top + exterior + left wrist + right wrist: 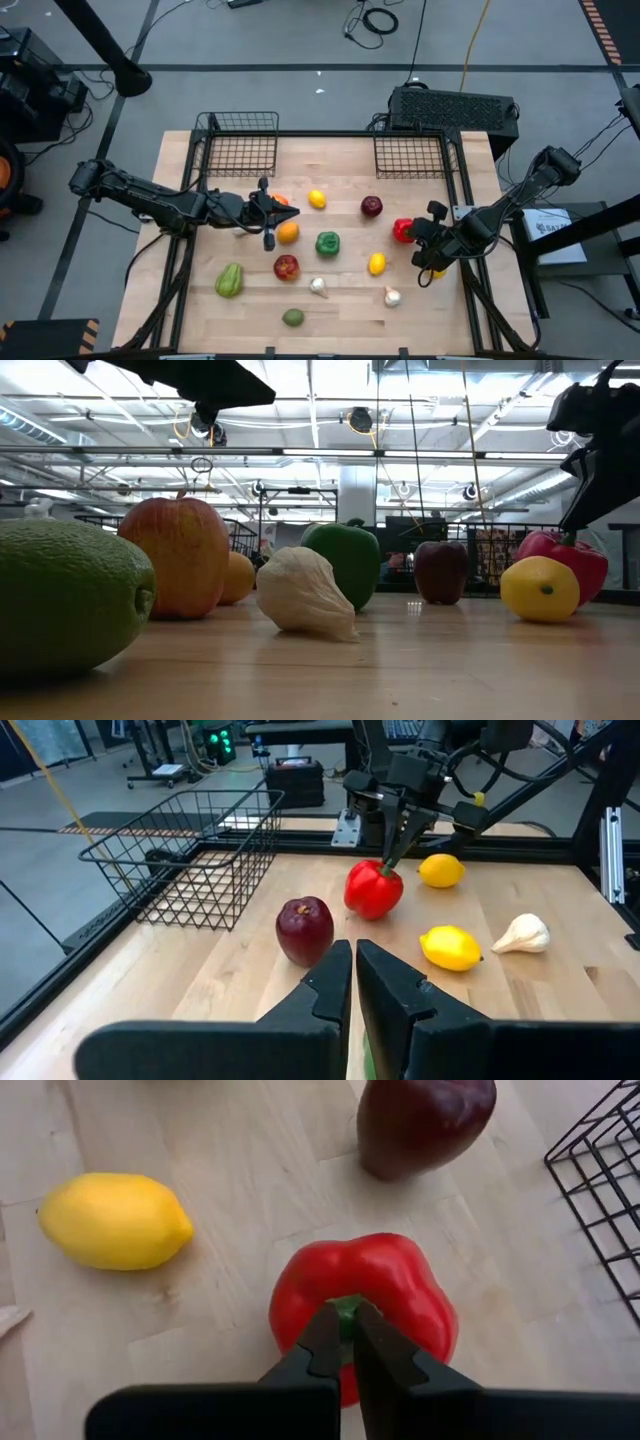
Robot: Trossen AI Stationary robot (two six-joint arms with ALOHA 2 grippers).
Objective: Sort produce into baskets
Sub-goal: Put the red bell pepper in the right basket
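The right end effector (345, 1342) was clenched on the green stem of a glossy red plastic bell pepper (375, 1295), which sat on the pale wooden tabletop (340, 305) near its right edge. In the left wrist view the same dark fingers came down onto the top of the pepper, and the pepper's base rested on the wood. A dark red toy apple (425, 1120) stood just beyond the pepper, apart from it, and a yellow toy lemon (115, 1220) lay beside it, also apart.

The left end effector (352, 982) hung over the left middle of the tabletop with its fingers pressed together and nothing between them. An orange toy citrus (288, 233) lay just beside it.

Two square baskets of dark wire mesh stood at the far edge: the left basket (240, 148) and the right basket (408, 157), neither showing any produce inside. Loose pieces lay scattered across the tabletop: a green bell pepper (327, 242) near the centre, a red-and-yellow apple (286, 266), a white garlic bulb (318, 287), a second garlic bulb (392, 296), a pale green oblong piece (229, 281) and a small green lime-like piece (292, 317) at the near edge.
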